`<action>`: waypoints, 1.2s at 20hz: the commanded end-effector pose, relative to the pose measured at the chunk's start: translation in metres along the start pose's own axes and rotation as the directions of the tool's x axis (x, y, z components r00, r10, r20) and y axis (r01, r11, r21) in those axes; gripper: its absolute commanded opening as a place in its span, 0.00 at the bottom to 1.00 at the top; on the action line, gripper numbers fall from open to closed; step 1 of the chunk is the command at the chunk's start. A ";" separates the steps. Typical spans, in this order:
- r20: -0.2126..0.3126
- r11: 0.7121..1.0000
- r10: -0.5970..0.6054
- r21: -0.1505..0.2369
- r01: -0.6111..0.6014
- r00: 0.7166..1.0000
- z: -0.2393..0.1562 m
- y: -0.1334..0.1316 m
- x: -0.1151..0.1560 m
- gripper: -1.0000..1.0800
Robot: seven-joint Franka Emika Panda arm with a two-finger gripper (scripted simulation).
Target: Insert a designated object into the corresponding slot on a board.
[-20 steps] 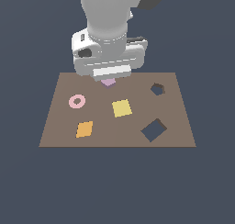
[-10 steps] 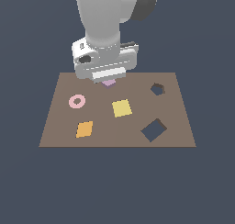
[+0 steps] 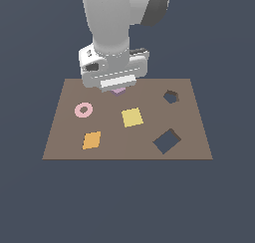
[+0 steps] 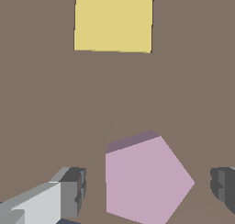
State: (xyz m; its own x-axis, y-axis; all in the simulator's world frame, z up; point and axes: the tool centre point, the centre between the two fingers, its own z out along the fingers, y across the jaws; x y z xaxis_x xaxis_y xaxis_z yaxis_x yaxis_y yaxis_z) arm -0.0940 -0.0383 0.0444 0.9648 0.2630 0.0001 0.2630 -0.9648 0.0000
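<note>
The pale lilac block [image 4: 144,179] lies flat on the brown board [image 3: 69,137] near its far edge; in the exterior view only a sliver of the block [image 3: 118,90] shows under my hand. My gripper [image 4: 149,188] is open, low over the block, with one fingertip [image 4: 73,191] on each side of it and a gap to each. The small dark many-sided slot [image 3: 171,96] is near the board's far corner on the exterior view's right, apart from the gripper.
A yellow square [image 3: 132,117] sits mid-board and also shows in the wrist view [image 4: 113,19]. A pink ring [image 3: 83,109] and an orange diamond [image 3: 91,140] lie on the exterior view's left. A larger dark diamond hole [image 3: 167,141] is near the front right.
The hand has come down toward the board over the lilac block, which has not moved.
</note>
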 end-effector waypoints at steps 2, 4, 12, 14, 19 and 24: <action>0.000 1.000 -0.001 0.000 0.001 1.000 0.010 0.000 0.000 0.96; 0.000 1.000 -0.001 0.000 0.001 1.000 0.013 0.000 -0.001 0.96; 0.000 1.000 -0.002 0.000 0.002 1.000 0.014 0.000 -0.001 0.00; 0.000 1.000 -0.002 0.000 0.002 1.000 0.014 0.000 -0.001 0.00; 0.000 1.000 -0.003 0.000 0.003 1.000 0.014 0.000 -0.001 0.00; 0.000 0.999 -0.053 -0.001 0.053 0.999 0.013 -0.006 0.008 0.00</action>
State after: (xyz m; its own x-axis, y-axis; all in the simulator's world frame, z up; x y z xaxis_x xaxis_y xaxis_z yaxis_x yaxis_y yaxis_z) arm -0.0906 -0.0341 0.0309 0.9555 0.2949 -0.0004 0.2949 -0.9555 0.0006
